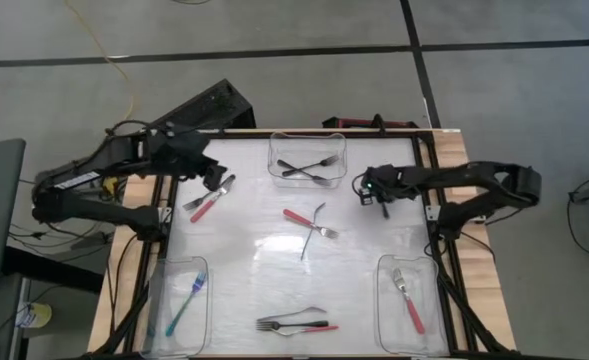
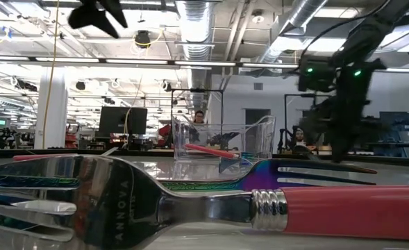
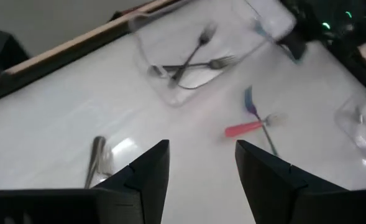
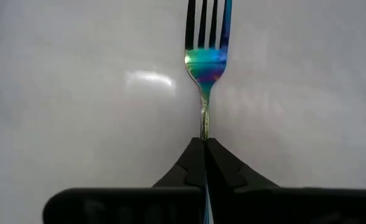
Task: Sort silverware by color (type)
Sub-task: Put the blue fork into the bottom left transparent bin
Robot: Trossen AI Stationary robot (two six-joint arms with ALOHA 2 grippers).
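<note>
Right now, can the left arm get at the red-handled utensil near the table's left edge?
Probably yes: the left gripper is open and well above the red-handled utensil, which lies on the bare table with nothing covering it.

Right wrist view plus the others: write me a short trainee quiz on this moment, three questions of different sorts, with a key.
1. True or false: the right end effector is shut on the handle of the rainbow fork.
2. Which option lies in the bin at the top middle of the high view? A: two dark forks, crossed. B: one blue fork. C: a red-handled spoon.
3. Fill in: the left end effector has its fingers ____ and holds nothing.

Key: 1 true; 2 A; 3 open.
</note>
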